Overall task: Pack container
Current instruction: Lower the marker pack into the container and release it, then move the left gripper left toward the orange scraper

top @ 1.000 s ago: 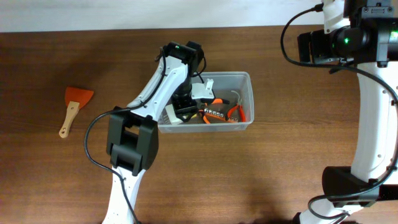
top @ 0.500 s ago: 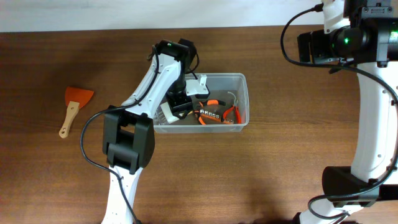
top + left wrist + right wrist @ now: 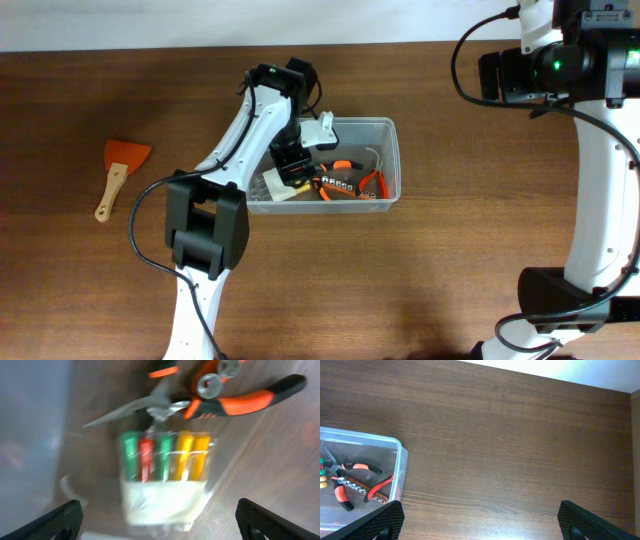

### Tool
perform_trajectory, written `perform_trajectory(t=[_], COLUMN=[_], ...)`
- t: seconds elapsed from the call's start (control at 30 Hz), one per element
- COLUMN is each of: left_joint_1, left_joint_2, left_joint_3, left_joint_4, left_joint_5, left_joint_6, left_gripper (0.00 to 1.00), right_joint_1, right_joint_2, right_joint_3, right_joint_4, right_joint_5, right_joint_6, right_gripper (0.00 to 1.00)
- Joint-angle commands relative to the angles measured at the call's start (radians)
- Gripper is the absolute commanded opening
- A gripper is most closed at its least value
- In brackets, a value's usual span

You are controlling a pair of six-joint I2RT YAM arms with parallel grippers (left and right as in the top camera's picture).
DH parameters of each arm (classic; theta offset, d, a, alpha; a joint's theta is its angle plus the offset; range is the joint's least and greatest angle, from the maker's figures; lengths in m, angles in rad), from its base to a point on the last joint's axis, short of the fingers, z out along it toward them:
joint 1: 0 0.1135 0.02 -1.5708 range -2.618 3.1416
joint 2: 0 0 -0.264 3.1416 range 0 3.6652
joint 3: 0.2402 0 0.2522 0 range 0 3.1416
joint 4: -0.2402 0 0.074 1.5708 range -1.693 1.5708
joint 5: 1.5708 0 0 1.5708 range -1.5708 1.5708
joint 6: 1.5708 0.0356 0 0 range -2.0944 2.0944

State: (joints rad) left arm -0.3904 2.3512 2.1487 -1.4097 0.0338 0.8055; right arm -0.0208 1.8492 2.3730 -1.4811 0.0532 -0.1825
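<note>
The left fingers (image 3: 292,168) reach down inside the left end of the container (image 3: 393,150), which sits on the wooden surface (image 3: 450,280) a little left of the middle of the overhead view; from up there I cannot tell how far apart they are. Orange-handled pliers (image 3: 340,164) and other small tools lie in the tub's right half. An orange scraper (image 3: 118,170) with a wooden handle lies well apart near the left edge. The right arm (image 3: 600,180) runs up the right side, away from the tub. In the left wrist view the two fingertips sit in the bottom corners, spread wide and holding nothing. Between and above them lies a blurred clear packet (image 3: 165,465) of green, red, yellow and orange pieces, with the pliers just above it at the top. In the right wrist view the right fingers (image 3: 385,515) are likewise spread wide at the bottom corners, gripping nothing. The container fills the lower left corner, with pliers and a strip of sockets (image 3: 352,485) inside.
</note>
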Motion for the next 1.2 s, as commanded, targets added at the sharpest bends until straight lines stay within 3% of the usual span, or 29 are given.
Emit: perform_trajectory(t=[0.0,0.2,0.53,0.77,0.93,1.17], left_joint_1=[0.011,0.119,0.505,0.655,0.766,0.869], left_joint_2=[-0.089,-0.239,-0.446,-0.626,-0.731,-0.703], left_joint_3=[0.108,0.173,0.173,0.161,-0.048,-0.425], left_joint_4=[-0.016,-0.043,-0.095,-0.163,-0.084,0.212], left_joint_5=[-0.142,-0.225,-0.206,-0.021,0.034,0.030], left_joint_6=[-0.104,-0.202,-0.415,-0.458,-0.457,-0.353], left_gripper=[0.99,0.99,0.99,0.99,0.99,0.99], right_joint_1=[-0.008,-0.008,-0.008,-0.008,-0.008,-0.008], right_joint_2=[0.003,0.003,0.003,0.003,0.003,0.003], right_joint_3=[0.004,0.004,0.004,0.004,0.004,0.004], right_joint_4=[0.000,0.000,0.000,0.000,-0.005,-0.008], right_joint_5=[0.012,0.012,0.012,0.011,0.011,0.011], right_joint_6=[0.008,0.008,0.008,0.008,0.008,0.008], right_gripper=[0.99,0.99,0.99,0.99,0.99,0.99])
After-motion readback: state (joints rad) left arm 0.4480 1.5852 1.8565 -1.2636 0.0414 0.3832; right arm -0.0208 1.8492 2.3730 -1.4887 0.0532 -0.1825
